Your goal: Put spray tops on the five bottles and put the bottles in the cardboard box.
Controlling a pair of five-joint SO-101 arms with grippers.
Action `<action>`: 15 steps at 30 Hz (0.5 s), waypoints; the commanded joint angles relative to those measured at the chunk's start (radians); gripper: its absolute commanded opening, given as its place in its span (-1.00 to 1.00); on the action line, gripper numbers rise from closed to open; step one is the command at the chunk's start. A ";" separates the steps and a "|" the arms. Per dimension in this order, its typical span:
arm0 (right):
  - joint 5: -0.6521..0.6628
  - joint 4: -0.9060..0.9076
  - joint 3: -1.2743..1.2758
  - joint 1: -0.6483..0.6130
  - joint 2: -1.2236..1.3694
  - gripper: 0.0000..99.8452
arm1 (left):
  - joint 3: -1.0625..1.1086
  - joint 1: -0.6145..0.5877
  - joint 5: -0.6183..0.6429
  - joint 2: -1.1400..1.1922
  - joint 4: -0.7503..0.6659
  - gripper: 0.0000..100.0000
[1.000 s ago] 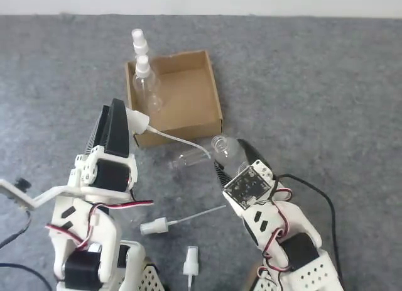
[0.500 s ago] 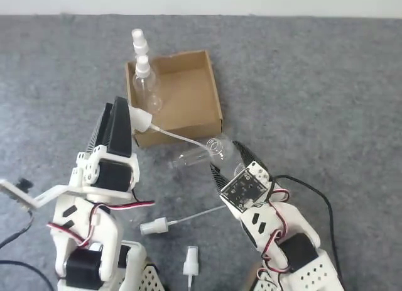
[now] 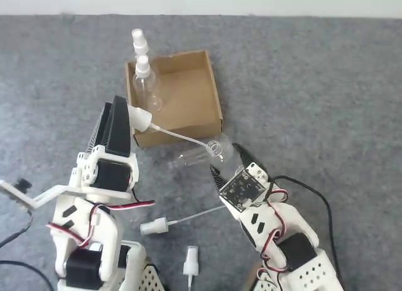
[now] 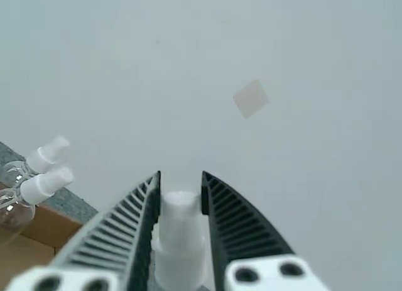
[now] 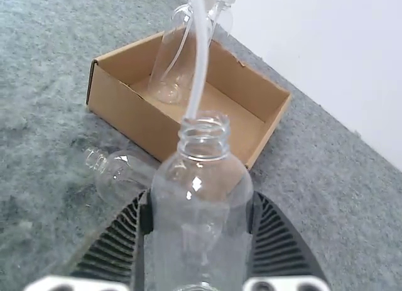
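Two grippers meet just in front of the cardboard box (image 3: 210, 124). The left gripper (image 4: 181, 178) clamps a spray top (image 4: 181, 241), whose dip tube (image 3: 179, 136) reaches the open neck of the clear bottle (image 5: 201, 197) clasped by the right gripper (image 3: 225, 158). Another uncapped bottle (image 3: 188, 158) lies on the carpet beside them.

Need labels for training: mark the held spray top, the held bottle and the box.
spray top (image 4: 180, 231): left wrist view, its white collar.
bottle (image 5: 200, 197): right wrist view, its clear shoulder.
box (image 3: 201, 129): high view, its near outer wall.
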 commanded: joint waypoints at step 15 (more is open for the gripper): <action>0.009 0.012 -0.051 -0.051 -0.024 -0.99 | 0.133 -0.048 0.008 -0.017 -0.203 -0.98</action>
